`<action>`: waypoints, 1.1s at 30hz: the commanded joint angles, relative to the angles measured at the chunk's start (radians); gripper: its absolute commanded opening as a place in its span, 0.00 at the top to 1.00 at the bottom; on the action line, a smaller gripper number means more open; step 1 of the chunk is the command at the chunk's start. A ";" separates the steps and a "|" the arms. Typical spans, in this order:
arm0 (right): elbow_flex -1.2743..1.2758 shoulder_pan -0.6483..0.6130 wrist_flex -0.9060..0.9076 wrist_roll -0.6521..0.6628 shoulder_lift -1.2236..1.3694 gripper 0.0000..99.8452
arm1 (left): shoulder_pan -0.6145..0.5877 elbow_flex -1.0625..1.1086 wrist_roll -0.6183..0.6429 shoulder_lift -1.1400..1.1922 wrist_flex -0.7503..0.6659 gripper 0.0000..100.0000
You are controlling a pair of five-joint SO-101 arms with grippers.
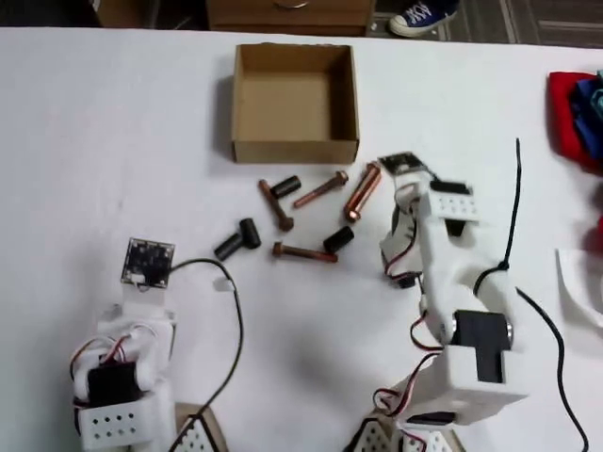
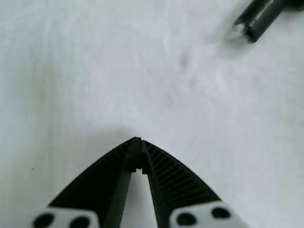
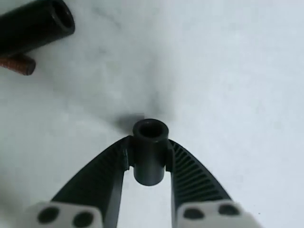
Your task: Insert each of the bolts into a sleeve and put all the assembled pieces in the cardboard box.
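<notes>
In the right wrist view my right gripper (image 3: 149,145) is shut on a short black sleeve (image 3: 151,153), held upright with its bore facing the camera, just above the white table. Close by lie another black sleeve (image 3: 35,26) and the threaded end of a copper bolt (image 3: 19,64). My left gripper (image 2: 137,142) is shut and empty over bare table, with a black sleeve (image 2: 259,16) lying some way off. From above, several copper bolts (image 1: 320,189) and black sleeves (image 1: 249,233) are scattered in front of the open cardboard box (image 1: 294,149). The right arm (image 1: 443,221) stands just right of them, and the left arm (image 1: 127,377) is at the near left.
A red cloth (image 1: 573,104) and a white object (image 1: 577,282) sit at the table's right edge. A black cable (image 1: 513,217) runs along the right arm, another (image 1: 231,311) curls from the left arm's camera board (image 1: 148,262). Open table lies left of the box.
</notes>
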 commanded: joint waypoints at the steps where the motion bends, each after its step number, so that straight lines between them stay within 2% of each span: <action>1: 0.021 -0.001 -0.047 0.012 -0.054 0.98 | -0.008 0.019 -0.006 -0.026 0.003 0.97; 5: 0.018 -0.021 -0.045 0.017 0.035 0.96 | -0.008 0.019 -0.006 -0.026 0.003 0.97; 10: -0.064 -0.030 -0.044 0.017 0.170 0.83 | -0.008 0.019 -0.006 -0.026 0.003 0.97; 18: -0.304 -0.030 0.108 0.014 0.309 0.89 | -0.008 0.019 -0.006 -0.026 0.003 0.97; 22: -0.347 -0.030 0.171 0.015 0.363 0.89 | -0.008 0.019 -0.006 -0.026 0.003 0.97; 24: -0.345 -0.025 0.186 0.017 0.372 0.93 | -0.008 0.019 -0.006 -0.026 0.003 0.97; 26: -0.344 -0.012 0.188 0.017 0.371 0.99 | -0.008 0.019 -0.006 -0.026 0.003 0.97; 33: -0.253 0.071 0.188 0.020 0.179 0.98 | -0.008 0.019 -0.006 -0.026 0.003 0.97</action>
